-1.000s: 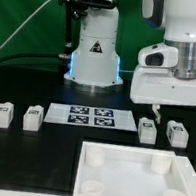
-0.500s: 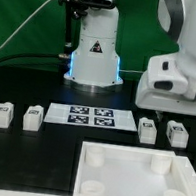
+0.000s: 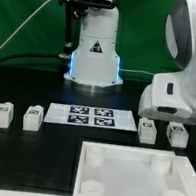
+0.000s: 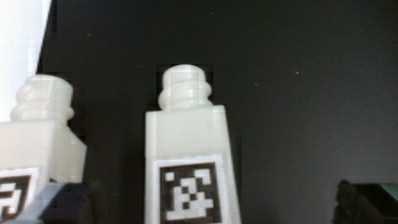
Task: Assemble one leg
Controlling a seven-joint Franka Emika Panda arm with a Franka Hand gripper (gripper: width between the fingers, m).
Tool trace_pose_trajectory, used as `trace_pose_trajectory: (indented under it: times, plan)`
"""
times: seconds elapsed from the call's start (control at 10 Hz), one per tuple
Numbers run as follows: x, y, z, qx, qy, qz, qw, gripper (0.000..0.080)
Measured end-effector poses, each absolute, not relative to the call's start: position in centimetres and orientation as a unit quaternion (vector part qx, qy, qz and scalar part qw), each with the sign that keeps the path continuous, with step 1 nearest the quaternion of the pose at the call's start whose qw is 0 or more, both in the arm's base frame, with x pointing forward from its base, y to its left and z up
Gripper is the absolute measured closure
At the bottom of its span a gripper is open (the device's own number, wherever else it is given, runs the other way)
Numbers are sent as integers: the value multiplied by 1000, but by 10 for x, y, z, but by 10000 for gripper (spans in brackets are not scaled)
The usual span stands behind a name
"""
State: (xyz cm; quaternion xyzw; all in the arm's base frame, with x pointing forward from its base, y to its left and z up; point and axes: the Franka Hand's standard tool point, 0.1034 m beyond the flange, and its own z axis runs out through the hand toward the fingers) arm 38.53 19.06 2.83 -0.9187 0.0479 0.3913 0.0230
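Several legs lie on the black table. Two are at the exterior view's left (image 3: 1,114) (image 3: 33,116) and two at its right (image 3: 148,130) (image 3: 178,134). Each is a small white block with a marker tag. The arm's white wrist housing (image 3: 179,97) hangs just above the two right legs and hides the fingers there. In the wrist view my gripper (image 4: 214,203) is open, with dark fingertips (image 4: 61,200) on either side of one leg (image 4: 192,150). That leg's knobbed end points away. A second leg (image 4: 36,125) lies beside it, outside the jaws.
The large white square panel (image 3: 180,183) with round sockets lies at the front right. The marker board (image 3: 93,117) lies in the middle between the leg pairs. The arm's base (image 3: 95,55) stands behind it. A green backdrop closes the rear.
The wrist has swung toward the exterior view's right and come lower, from above the marker board's right end to just over the two right legs.
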Motion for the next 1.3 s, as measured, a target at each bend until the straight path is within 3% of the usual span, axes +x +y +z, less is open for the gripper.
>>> trace_pose_trajectory:
  times: [0.7,0.9,1.0,1.1,1.3]
  plan:
    - [377,183,10,-912,56,406,22,151]
    - [377,183,10,-912,55,406,22,408]
    - [377,183,10,-912,55,406,22,408]
    - [377,183,10,-912,55,406,22,511]
    - [377,183,10,-912,55,406,22,510]
